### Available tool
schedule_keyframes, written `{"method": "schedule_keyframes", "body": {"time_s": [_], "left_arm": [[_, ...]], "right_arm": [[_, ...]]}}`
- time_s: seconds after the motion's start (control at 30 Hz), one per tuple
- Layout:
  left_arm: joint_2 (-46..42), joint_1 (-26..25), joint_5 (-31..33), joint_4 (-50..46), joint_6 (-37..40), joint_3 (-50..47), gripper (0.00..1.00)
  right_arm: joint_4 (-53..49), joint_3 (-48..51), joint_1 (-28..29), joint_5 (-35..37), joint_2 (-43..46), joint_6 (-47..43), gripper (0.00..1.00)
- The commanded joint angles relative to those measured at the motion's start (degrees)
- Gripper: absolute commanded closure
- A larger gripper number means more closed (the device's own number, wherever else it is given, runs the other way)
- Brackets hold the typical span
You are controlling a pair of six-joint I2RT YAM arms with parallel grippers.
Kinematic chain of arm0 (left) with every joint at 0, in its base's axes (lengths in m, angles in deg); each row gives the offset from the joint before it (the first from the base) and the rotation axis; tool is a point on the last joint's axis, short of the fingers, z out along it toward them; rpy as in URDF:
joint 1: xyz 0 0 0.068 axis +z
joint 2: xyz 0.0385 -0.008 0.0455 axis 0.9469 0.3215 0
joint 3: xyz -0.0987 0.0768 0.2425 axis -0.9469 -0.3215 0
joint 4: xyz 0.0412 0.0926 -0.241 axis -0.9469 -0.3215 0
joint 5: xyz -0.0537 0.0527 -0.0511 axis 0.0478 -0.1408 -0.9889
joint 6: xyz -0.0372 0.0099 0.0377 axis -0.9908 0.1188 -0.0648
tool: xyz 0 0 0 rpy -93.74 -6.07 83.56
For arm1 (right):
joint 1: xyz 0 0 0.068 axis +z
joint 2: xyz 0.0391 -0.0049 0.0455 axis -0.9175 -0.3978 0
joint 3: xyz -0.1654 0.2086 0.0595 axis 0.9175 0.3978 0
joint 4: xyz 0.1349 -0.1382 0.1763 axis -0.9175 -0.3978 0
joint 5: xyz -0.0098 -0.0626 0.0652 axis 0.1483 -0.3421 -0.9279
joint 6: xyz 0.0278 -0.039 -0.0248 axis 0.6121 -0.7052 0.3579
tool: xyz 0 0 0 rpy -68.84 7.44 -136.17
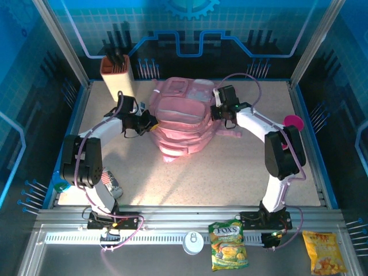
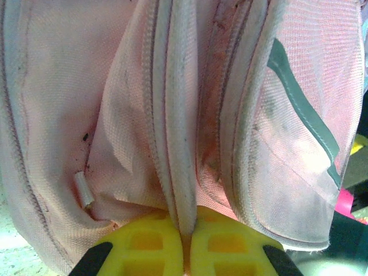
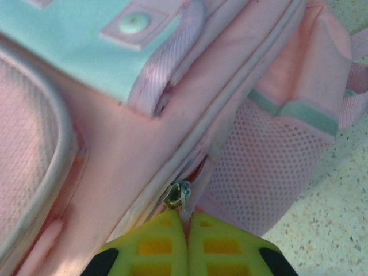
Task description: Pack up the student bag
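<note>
The student bag (image 1: 181, 121), a big soft pink backpack, lies in the middle of the table. My left gripper (image 1: 150, 123) is at its left side. In the left wrist view the yellow fingers (image 2: 144, 244) of the left gripper (image 2: 185, 223) are shut on a pale piped fold of the bag (image 2: 178, 115). My right gripper (image 1: 218, 110) is at the bag's right side, beside a mesh side pocket (image 3: 270, 167). There the right gripper (image 3: 187, 217) is shut on the pull of a metal zip slider (image 3: 177, 194), and the zip gapes slightly behind it.
A tan upright holder (image 1: 117, 73) with dark items stands at the back left. A pink cup stands right of the right arm. A small can (image 1: 110, 183) lies by the left arm's base. Two snack packets (image 1: 227, 246) (image 1: 321, 253) and a can rest on the front rail.
</note>
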Motion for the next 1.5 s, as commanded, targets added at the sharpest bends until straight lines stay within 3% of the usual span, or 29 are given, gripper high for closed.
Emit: {"method": "schedule_keyframes", "body": {"time_s": [0.0, 0.13, 0.2, 0.43, 0.57, 1.2, 1.33, 1.47], "left_arm": [[0.2, 0.7, -3.4, -3.4, 3.9, 1.4, 1.00], [0.2, 0.7, -5.1, -2.2, 3.1, 1.3, 1.00], [0.3, 0.7, -6.5, -0.9, 2.1, 1.1, 1.00], [1.0, 0.8, -7.9, 1.4, -0.6, 1.1, 1.00], [1.2, 0.8, -7.8, 1.2, -0.9, 1.3, 1.00], [1.8, 1.3, -7.5, 1.4, -1.9, 1.3, 1.00], [1.5, 1.3, -7.6, 1.3, -2.2, 1.3, 1.00], [1.3, 1.3, -7.2, 1.5, -2.4, 1.0, 1.00]], "right_arm": [[-1.5, -5.1, -1.2, 2.4, -1.8, 4.8, 0.91], [-4.7, -7.0, -2.0, 2.7, -2.1, 10.3, 0.89], [-6.5, -7.5, -2.4, -1.2, -1.2, 12.4, 0.86], [-4.3, -0.9, -0.7, -12.1, 6.0, 20.2, 0.47], [-0.3, 1.4, 1.1, -17.2, 7.2, 22.2, 0.34], [-4.5, -12.4, 3.2, -15.4, -7.5, 18.1, 0.19], [-8.2, -14.1, 3.0, -21.7, -8.9, 14.6, 0.19], [-9.0, -6.9, 3.3, -26.0, -4.1, 12.0, 0.20]]}}
